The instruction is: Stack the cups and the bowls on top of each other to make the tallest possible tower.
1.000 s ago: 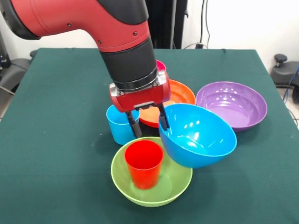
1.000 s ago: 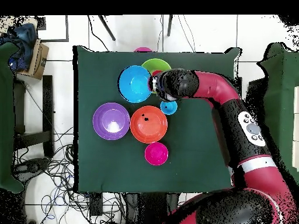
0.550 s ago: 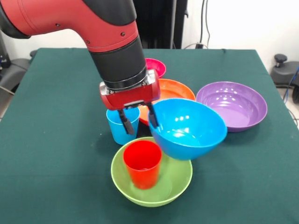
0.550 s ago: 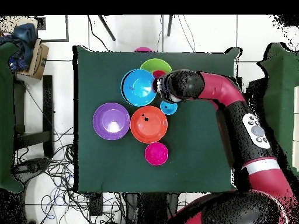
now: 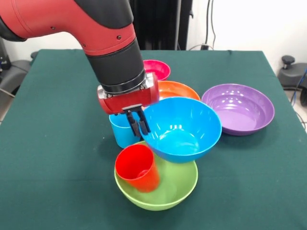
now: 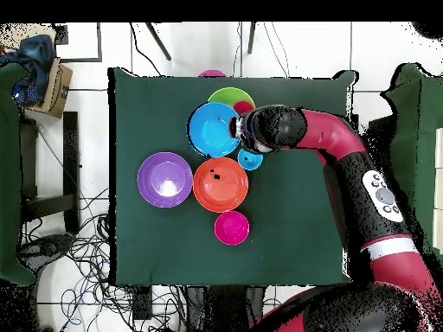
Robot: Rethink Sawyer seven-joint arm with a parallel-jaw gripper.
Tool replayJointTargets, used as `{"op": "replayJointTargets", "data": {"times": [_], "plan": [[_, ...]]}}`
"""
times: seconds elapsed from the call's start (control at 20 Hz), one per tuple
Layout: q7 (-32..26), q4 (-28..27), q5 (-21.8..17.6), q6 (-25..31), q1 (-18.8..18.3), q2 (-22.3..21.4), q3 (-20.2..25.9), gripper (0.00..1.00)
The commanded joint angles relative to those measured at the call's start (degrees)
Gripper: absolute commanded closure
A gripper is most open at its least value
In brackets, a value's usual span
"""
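Note:
My gripper (image 5: 139, 123) is shut on the left rim of the blue bowl (image 5: 180, 129), which hangs level and overlaps the far side of the lime green bowl (image 5: 170, 191). In the green bowl the red cup (image 5: 136, 167) leans to the left, against its left wall and next to the blue bowl. Behind my fingers stands the light blue cup (image 5: 119, 136) on the cloth. From overhead, the blue bowl (image 6: 214, 130) covers part of the green bowl (image 6: 227, 95), and the red cup (image 6: 243, 107) shows at its edge beside the gripper (image 6: 235, 130).
An orange bowl (image 5: 177, 89), a small pink-red bowl (image 5: 156, 68) and a purple bowl (image 5: 238, 108) sit farther back on the green table cloth (image 5: 57, 143). The arm's thick wrist hangs over the table's left middle.
The gripper carried the blue bowl leftward in the front view and the bowl levelled out over the green bowl. The red cup went from upright to leaning left.

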Motion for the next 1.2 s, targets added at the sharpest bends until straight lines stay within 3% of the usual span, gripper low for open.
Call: {"op": "replayJointTargets", "data": {"times": [0.05, 0.5, 0.85, 1.2], "plan": [[-11.94, -0.89, -4.13, 3.02, 0.36, 5.23, -0.82, 1.0], [-11.86, -1.81, -3.7, 2.97, 0.61, 5.85, -0.11, 1.0], [-10.11, -0.97, 2.04, 9.37, 0.11, 0.38, 3.3, 1.0], [-9.96, -3.54, 5.31, 13.71, -0.09, -0.82, 4.88, 1.0]]}}
